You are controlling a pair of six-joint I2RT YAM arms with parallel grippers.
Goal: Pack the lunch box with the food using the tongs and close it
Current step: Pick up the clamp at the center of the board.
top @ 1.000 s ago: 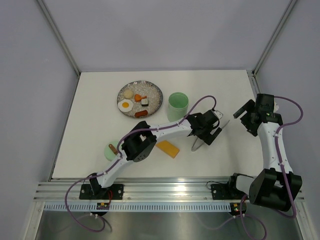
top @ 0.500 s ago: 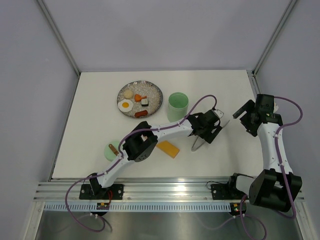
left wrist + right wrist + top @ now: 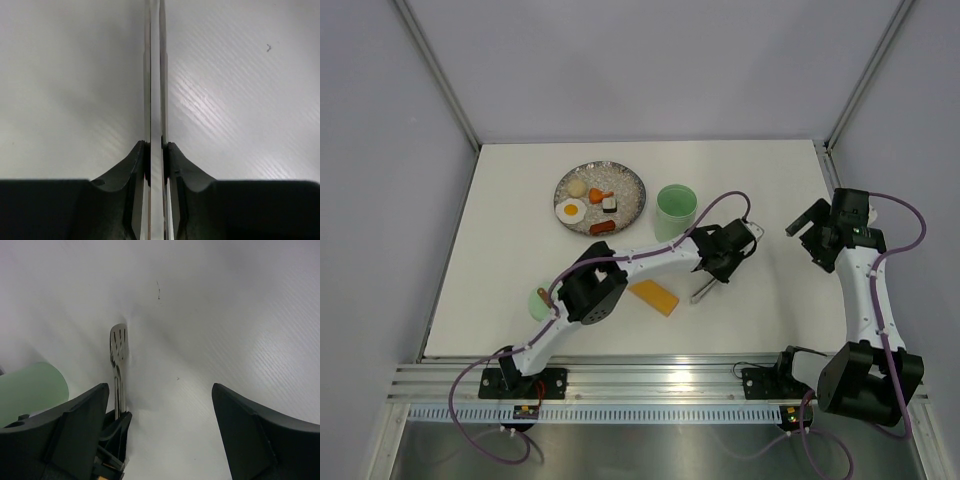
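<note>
Left end effector is closed on the tongs: its pads are pressed against both thin arms, which are squeezed almost together. The tongs are found low over the desk, right of the box; whether they are lifted clear of it cannot be told. As slim, stiff, springy metal, they are judged light but slippery. A hold partway along the arms, as here, is judged to leave the slotted tip free, though so tight a squeeze leaves little gap for picking.

The food is laid on the plate, beyond the open box. The lid is partly hidden under the left arm, and an orange bar is seen near the tongs. The right end effector is held wide open and empty, well apart to the right. The box is judged the nearest obstacle on the way to the plate.
</note>
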